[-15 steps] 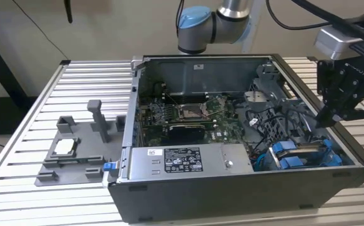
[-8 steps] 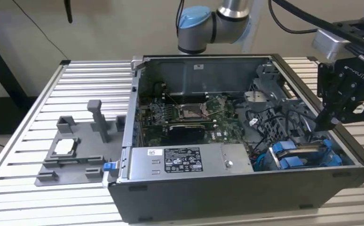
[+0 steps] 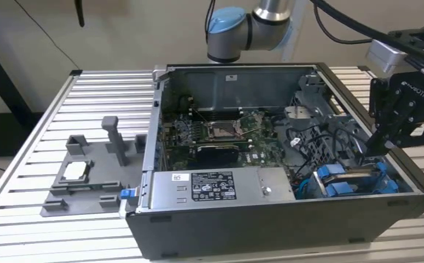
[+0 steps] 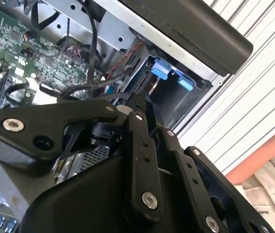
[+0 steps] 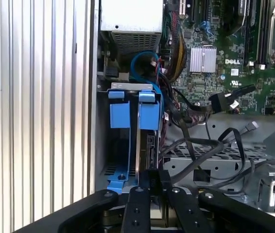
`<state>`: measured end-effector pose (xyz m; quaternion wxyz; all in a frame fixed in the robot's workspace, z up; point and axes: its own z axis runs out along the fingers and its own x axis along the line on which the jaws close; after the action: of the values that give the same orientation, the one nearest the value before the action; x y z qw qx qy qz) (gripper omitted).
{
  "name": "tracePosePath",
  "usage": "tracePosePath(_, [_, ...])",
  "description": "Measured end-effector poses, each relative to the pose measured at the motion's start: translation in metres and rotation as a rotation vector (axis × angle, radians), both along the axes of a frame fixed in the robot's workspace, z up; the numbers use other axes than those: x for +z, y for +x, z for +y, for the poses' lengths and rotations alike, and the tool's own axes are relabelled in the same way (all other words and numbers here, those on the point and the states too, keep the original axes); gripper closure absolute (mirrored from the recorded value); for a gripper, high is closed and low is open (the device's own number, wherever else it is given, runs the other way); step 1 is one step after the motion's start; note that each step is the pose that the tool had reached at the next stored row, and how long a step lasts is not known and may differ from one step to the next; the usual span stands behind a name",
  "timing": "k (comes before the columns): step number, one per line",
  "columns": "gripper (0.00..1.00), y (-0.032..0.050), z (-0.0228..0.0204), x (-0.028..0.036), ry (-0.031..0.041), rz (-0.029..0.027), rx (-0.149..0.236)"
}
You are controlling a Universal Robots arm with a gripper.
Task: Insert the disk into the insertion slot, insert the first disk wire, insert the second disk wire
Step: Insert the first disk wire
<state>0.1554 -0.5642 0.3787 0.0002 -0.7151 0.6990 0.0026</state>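
The disk point(image 3: 352, 175) stands on edge in the insertion slot point(image 3: 316, 176) at the case's corner on the exterior view's right, its blue carrier tabs point(image 5: 149, 110) sticking out. In the first wrist view its thin dark edge point(image 5: 147, 145) runs from the tabs toward my gripper point(image 5: 150, 178). The gripper point(image 3: 371, 149) hangs just over the cage, fingers drawn together. In the second wrist view the fingertips point(image 4: 138, 102) sit close to the blue tabs point(image 4: 160, 71). Something thin is pinched between them. Loose black wires point(image 5: 196, 145) lie beside the cage.
The open computer case holds a motherboard point(image 3: 219, 134) and a grey power supply box with a white sticker point(image 3: 212, 186). A blue cable loop point(image 5: 142, 63) curls by the cage. A grey fixture point(image 3: 87, 175) sits on the slatted table point(image 3: 102, 87) to the exterior view's left.
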Motion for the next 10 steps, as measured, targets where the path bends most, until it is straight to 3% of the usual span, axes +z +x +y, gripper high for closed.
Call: tracePosePath(10, [0.81,0.0039,0.0,-0.0175,0.0046,0.0003,0.0])
